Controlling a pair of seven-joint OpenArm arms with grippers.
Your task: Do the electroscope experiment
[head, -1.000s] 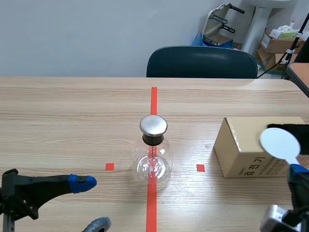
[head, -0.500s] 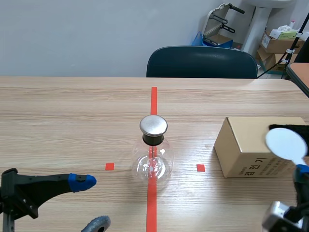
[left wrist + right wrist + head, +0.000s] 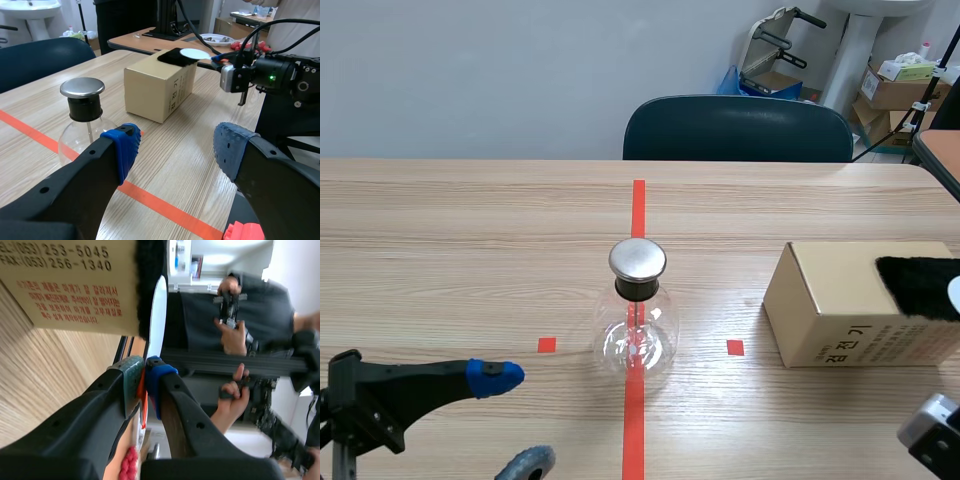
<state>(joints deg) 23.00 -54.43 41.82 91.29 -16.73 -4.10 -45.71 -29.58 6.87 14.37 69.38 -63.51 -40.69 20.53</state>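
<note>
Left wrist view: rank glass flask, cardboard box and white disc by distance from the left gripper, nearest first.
From the left gripper:
1. glass flask, close beside one finger.
2. cardboard box, farther ahead, past the flask.
3. white disc, above the box's far end.

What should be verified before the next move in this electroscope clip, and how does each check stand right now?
1. Right hand shut on the white disc paddle: ok.
2. Paddle's disc over the black fur on the box: ok.
3. Electroscope upright, metal cap on: ok.
4. Left hand open, apart from the electroscope: ok.
5. Position of the leaves inside the glass: cannot tell.
</note>
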